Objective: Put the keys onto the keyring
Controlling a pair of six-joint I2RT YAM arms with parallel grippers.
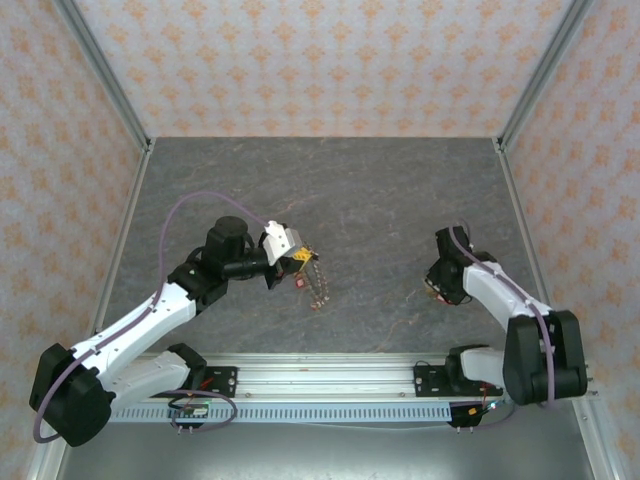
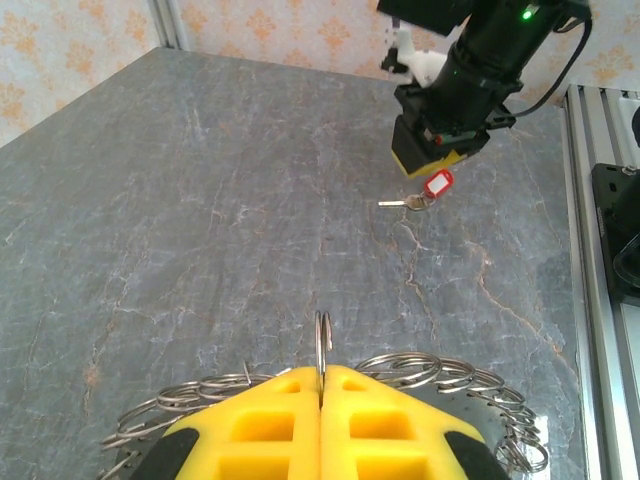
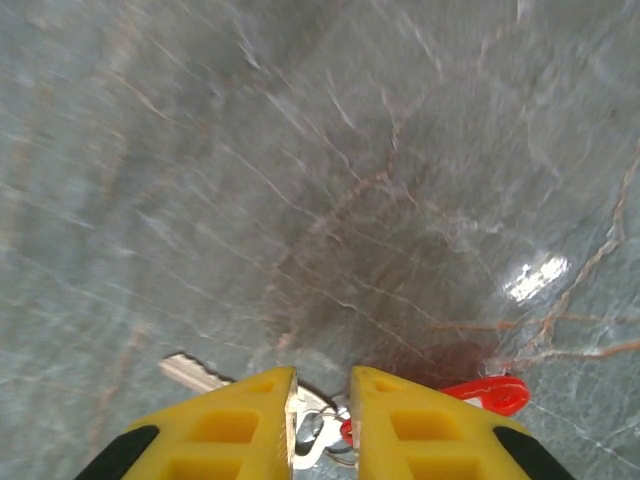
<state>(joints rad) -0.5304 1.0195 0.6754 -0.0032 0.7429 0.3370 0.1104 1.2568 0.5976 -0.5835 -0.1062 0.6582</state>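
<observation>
- Left tool (image 2: 322,372): yellow fingers fully closed, pinching one thin wire loop of the grey metal chain-like keyring (image 2: 410,368). The rest of the ring hangs down loose, left of centre over the grey marbled worktop (image 1: 400,190).
- Right tool (image 3: 322,375): way over on the right side, down at the worktop. There's a narrow gap between the fingers, straddling the head of a small silvery key (image 3: 190,372) with a red plastic tag (image 3: 490,393). Honestly can't tell if it's actually clamping the key or just sitting over it.
- Biggest risk imo: the key is lying flat on the stone. The fingers could just skate over it, or flick it sideways when they close.
- The blade pokes out to one side and the tag to the other. Even a decent pinch might catch the little split ring or the tag, and then the key dangles and spins.
- The keyring grip is on a single thin wire. Any bump during threading could twist it or pull it out.
- The floppy ring gives no steady target, so the key hole could easily miss the wire.
- Key and keyring are well apart, so there's a long carry where a weak hold could drop it.
</observation>
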